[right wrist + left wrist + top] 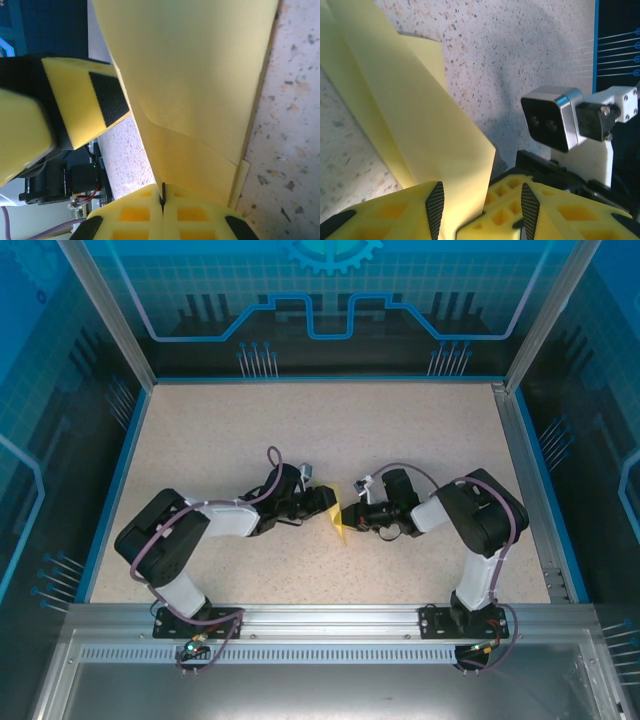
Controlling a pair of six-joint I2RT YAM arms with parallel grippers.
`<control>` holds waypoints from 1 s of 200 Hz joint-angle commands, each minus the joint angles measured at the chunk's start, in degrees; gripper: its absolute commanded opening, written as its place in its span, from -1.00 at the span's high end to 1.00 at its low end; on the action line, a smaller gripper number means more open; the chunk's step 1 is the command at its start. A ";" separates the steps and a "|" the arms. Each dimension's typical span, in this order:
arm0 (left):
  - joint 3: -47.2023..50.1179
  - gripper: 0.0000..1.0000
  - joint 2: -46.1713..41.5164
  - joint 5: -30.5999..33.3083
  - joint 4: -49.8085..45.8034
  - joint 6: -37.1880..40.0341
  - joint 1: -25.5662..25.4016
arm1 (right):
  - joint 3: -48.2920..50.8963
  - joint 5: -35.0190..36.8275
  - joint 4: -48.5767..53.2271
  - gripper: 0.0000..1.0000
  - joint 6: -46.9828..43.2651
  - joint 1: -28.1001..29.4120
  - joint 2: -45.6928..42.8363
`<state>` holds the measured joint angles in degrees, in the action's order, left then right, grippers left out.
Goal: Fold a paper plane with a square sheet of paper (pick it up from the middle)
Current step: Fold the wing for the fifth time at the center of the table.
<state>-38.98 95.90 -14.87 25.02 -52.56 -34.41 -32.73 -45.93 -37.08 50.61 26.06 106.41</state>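
Jaws: shut flat on the right gripper (162,202), pinching a folded edge of the square sheet of paper (200,75) with no gap at the seam. On the left gripper (481,212), parted partway and clamped on nothing. Risks a crooked crease if closed now, with the layers not squared up. Could tear or crumple at the right-hand pinch if tugged sideways, being thin and gripped on one side alone. May sag onto the table (520,50) if released early. Runs up between the open left jaws, loose and partly folded, midway between both arms, low over the speckled surface
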 commanded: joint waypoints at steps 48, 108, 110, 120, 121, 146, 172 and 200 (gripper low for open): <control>-2.67 0.03 3.82 -1.65 5.81 -1.23 -0.33 | 1.44 -1.55 -1.76 1.00 0.92 -2.06 1.83; -3.21 0.03 5.49 -1.40 4.34 -0.46 -0.31 | 1.08 -1.55 -1.06 0.97 0.69 -2.07 2.22; -3.30 0.03 5.61 -1.39 4.30 -0.49 -0.30 | 1.04 -1.53 -1.06 0.97 0.71 -2.07 2.22; -3.49 0.03 5.91 -1.39 4.16 -0.53 -0.36 | 1.09 -1.58 -0.98 0.96 0.58 -2.08 2.31; -3.52 0.03 5.93 -1.39 4.16 -0.53 -0.37 | 1.09 -1.60 -0.98 0.96 0.56 -2.08 2.31; -3.72 0.03 6.15 -0.74 3.28 -0.32 -0.35 | 1.08 -1.34 -0.55 0.93 0.46 -2.08 2.23; -4.43 0.03 7.14 -0.35 1.74 -0.15 -0.39 | 1.35 -0.57 0.66 0.85 -0.06 -2.07 1.39; -4.92 0.04 8.16 0.19 0.81 -0.60 -0.28 | 1.21 1.31 5.90 0.68 -3.31 -1.90 -1.48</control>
<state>-42.37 102.54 -15.42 27.68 -53.67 -34.41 -31.81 -46.57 -37.34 50.50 25.06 107.20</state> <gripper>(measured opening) 0.481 0.127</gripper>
